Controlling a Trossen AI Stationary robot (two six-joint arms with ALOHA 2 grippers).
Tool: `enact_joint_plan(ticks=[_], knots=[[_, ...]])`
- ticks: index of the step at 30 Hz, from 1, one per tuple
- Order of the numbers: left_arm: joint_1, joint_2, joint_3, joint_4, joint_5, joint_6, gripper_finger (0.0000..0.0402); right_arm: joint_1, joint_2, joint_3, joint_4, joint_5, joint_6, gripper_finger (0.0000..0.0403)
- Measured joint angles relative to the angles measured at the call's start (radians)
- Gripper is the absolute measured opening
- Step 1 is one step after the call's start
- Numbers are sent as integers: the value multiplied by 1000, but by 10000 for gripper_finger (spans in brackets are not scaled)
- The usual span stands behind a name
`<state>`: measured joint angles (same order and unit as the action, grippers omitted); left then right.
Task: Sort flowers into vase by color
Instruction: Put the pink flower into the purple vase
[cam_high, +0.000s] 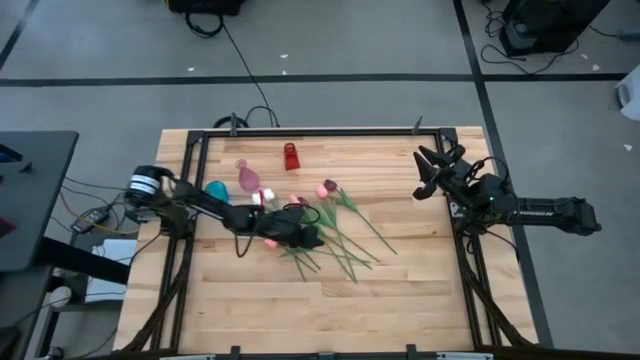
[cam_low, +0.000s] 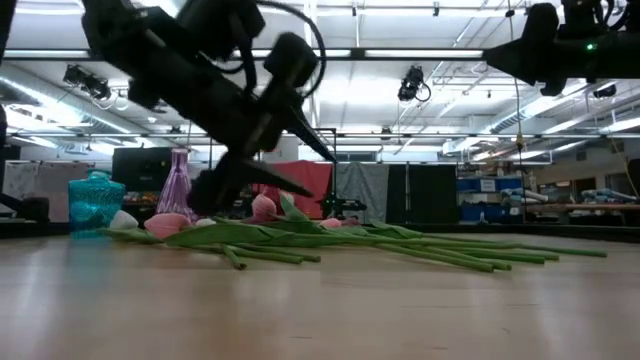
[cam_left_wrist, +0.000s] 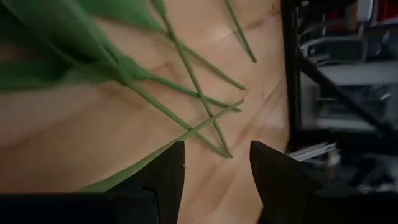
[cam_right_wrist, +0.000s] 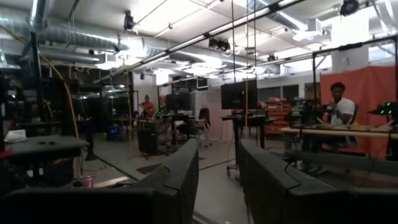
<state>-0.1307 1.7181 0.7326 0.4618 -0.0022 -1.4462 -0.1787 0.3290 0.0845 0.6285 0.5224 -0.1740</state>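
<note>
A wooden table (cam_high: 400, 290) inside a black frame (cam_high: 320, 131); grey floor around it, a black cable (cam_high: 240, 65) trailing across; in the room beyond, a person (cam_right_wrist: 339, 106) sits at a desk before an orange screen (cam_right_wrist: 367, 102).

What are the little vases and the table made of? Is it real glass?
The teal vase and pink vase look see-through and shiny, so glass or clear plastic; the look alone can't settle it. The red vase is too small to judge. The table looks like pale wooden planks with visible grain.
</note>
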Motion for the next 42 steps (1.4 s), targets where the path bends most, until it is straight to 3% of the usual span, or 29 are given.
enact_joint_plan(ticks=[4, 8, 12, 18, 22, 42], knots=[[4, 92, 0, 123, 45, -104, 186, 0, 0, 0, 15, 0, -47, 125], [13, 121, 52, 98, 97, -92, 186, -1, 0, 0, 31, 0, -74, 125], [13, 122, 165, -93, 98, 20, 186, -1, 0, 0, 44, 0, -105, 125], [13, 122, 360, -564, 23, 219, 186, -1, 0, 0, 60, -26, -129, 125], [13, 121, 447, -699, -39, 241, 186, -1, 0, 0, 71, -70, -129, 125], [24, 159, 451, -732, -42, 1, 186, -1, 1, 0, 73, -80, -140, 125]])
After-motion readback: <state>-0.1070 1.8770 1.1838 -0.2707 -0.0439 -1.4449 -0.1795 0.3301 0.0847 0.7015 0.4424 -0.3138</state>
